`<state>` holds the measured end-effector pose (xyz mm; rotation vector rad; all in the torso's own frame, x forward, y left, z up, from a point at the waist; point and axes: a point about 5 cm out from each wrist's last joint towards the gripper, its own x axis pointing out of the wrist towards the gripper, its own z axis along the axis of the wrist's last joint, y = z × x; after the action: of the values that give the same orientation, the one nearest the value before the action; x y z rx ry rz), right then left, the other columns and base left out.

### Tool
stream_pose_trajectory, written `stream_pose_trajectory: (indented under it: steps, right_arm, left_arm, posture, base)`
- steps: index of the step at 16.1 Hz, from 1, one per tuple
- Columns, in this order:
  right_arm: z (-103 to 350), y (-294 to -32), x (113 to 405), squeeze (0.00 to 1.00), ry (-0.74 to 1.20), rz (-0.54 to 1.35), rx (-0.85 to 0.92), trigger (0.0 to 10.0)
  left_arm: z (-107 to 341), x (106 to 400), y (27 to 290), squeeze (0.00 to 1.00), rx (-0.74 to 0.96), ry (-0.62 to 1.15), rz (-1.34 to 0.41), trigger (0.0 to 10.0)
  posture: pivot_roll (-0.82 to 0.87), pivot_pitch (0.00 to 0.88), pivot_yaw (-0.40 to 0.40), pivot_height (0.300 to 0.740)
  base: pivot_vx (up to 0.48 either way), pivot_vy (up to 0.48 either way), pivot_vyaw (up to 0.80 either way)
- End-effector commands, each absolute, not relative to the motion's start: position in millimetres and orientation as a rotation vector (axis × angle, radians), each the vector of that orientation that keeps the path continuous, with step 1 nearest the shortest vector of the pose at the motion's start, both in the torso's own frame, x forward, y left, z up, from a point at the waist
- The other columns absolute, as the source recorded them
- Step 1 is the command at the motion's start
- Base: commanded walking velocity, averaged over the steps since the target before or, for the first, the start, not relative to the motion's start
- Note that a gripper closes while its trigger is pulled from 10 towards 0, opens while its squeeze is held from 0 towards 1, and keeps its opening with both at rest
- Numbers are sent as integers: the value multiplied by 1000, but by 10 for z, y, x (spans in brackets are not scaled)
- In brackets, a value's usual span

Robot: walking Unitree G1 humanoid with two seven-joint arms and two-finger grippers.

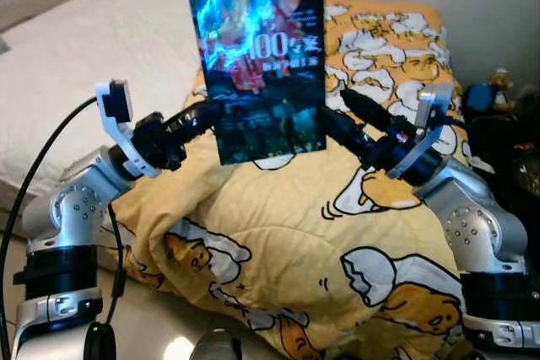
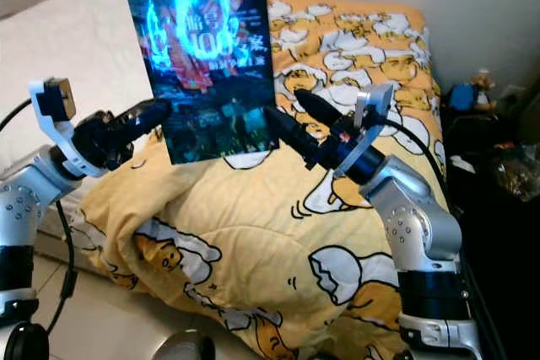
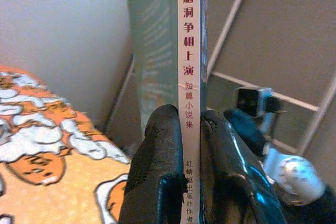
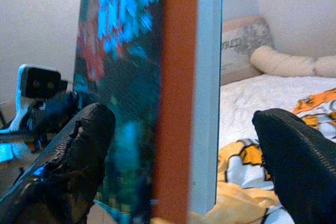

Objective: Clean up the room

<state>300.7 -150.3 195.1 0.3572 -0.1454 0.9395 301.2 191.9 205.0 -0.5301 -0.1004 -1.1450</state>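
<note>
Even daylight, soft focus; glare on book (image 1: 261, 65) cover, rt wrist view blurred.

Book (image 1: 257, 65) cover dark, blue and red; spine white. Blanket (image 1: 337, 242) yellow, white-and-orange egg print. Bedsheet (image 1: 101, 56) white.

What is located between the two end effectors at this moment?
The book stands upright between them, above the yellow blanket. The left end effector is clamped on its spine; the right end effector is open around its other edge.
</note>
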Motion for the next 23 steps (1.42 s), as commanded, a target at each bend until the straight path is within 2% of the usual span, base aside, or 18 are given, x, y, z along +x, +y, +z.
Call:
stream_pose_trajectory:
  steps: [1,7,8,14,17,19,22,23]
  right_arm:
    - [2001,-1507,3000,1000,-157,966,337,10000]
    - [1973,-1467,2957,1000,-89,1055,353,10000]
    - [1963,-1468,2964,0,-70,1061,368,10000]
    - [1948,-1682,3073,0,-50,977,456,10000]
    - [1963,-1630,2981,0,-44,1105,519,10000]
    - [2035,-1646,2952,0,-73,1157,658,10000]
    - [2056,-1697,2966,0,-111,1139,840,10000]
    - [2031,-1650,2961,243,-97,1141,864,10000]
  left_arm:
    - [2136,2978,1879,0,-524,-122,-1203,0]
    - [2195,2874,1841,0,-553,-86,-1322,0]
    - [2201,2856,1852,0,-549,-75,-1342,0]
    - [2321,2758,2013,0,-528,-124,-1389,0]
    - [2330,2740,1994,0,-534,-121,-1420,0]
    - [2326,2783,2004,0,-558,-140,-1398,0]
    - [2383,2778,2059,0,-637,-203,-1403,0]
    - [2373,2772,2069,0,-654,-203,-1405,0]
  posture:
    - [52,0,-1,740]
    - [50,0,-2,740]
    - [50,0,-5,740]
    - [51,0,-18,740]
    - [53,0,-25,740]
    - [54,0,-25,740]
    - [53,0,-23,740]
    - [52,0,-21,740]
  base:
    - [0,0,0]
    - [0,0,0]
    - [0,0,0]
    - [0,0,0]
    - [0,0,0]
    - [0,0,0]
    - [0,0,0]
    - [0,0,0]
